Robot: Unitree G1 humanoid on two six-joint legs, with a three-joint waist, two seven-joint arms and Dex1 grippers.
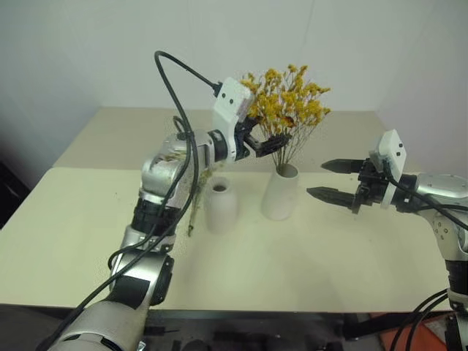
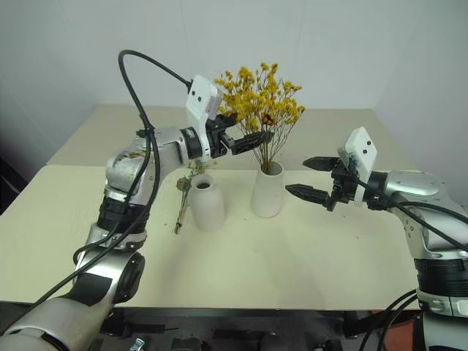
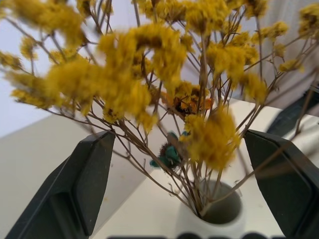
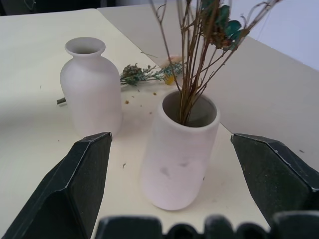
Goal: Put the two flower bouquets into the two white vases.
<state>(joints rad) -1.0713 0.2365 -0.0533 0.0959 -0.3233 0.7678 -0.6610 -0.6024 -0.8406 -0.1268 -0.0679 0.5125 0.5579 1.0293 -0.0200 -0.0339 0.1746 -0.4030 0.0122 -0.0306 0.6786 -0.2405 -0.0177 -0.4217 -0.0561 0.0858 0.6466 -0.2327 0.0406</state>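
Left end effector [image 2: 252, 138] stands apart among the stems of the bushy yellow-orange dried bouquet [image 1: 287, 99], seated in the taller tapered white vase [image 1: 281, 191]; it should back out straight, snagging nothing. Right end effector [image 2: 311, 178], also apart, flanks that vase; the sparse grey-green sprig [image 2: 184, 191] lies on the surface beside the empty rounded narrow-necked white vase [image 2: 206, 202].

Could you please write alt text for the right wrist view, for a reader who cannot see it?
A tall white vase stands on a pale table between the open right gripper fingers, holding the bare stems of the yellow bouquet. Beyond it stands an empty short white vase, with the grey-green sprig bunch lying on the table behind.
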